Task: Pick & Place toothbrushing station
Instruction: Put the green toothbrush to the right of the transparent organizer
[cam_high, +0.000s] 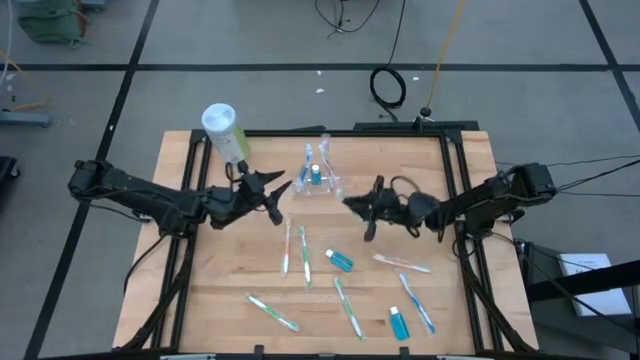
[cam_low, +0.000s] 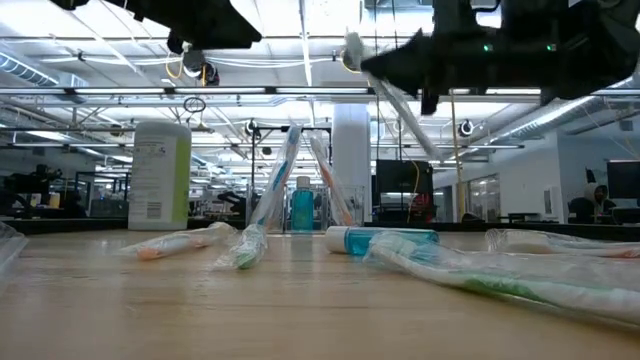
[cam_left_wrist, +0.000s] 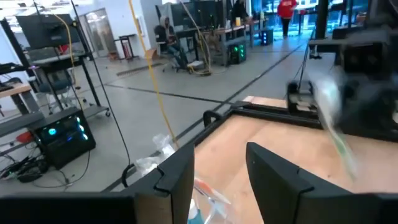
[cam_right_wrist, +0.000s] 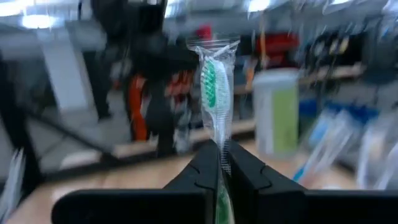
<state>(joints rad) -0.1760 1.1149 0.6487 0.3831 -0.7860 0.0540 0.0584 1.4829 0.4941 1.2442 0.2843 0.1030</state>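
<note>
The toothbrushing station, a small clear holder, stands on the table at the far middle with wrapped toothbrushes and a blue tube in it. It also shows in the low view and the left wrist view. My left gripper is open and empty, just left of the holder and above the table. My right gripper is to the holder's right, raised, and shut on a wrapped toothbrush with green bristles. My right gripper pinches the wrapped toothbrush's handle between its two fingers. The brush stands out beyond the fingertips with its head farthest from the gripper. In the low view the toothbrush slants, lifted clear of the table.
A pale-green cylinder with a white lid stands at the far left, behind my left gripper. Several wrapped toothbrushes and two small blue tubes lie on the table's near half. A black frame runs along the table's edges.
</note>
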